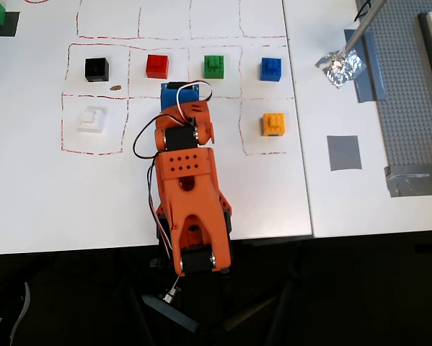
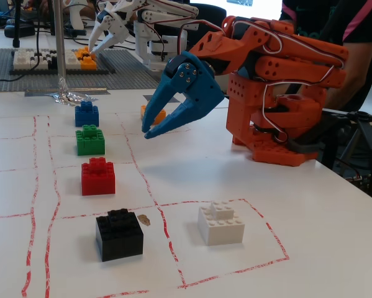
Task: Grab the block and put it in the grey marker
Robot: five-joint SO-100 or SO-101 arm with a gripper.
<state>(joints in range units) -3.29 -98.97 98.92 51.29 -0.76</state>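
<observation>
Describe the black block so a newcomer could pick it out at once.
In the overhead view, find the red dashed grid drawn on the white table. A row of bricks runs across it; the black block sits at the left end, beside the red brick and above the white brick. It is the only black one.

A black block [image 1: 97, 69] is seen at about ten o'clock from the folded orange arm [image 1: 190, 187], with a red brick [image 1: 157, 65], a green brick [image 1: 215, 66] and a blue brick [image 1: 271, 69] lined up to its three o'clock. A white brick [image 1: 91, 120] lies at the block's six o'clock. The grey marker [image 1: 343, 153] is found at the arm's three o'clock, well apart from the block.
</observation>
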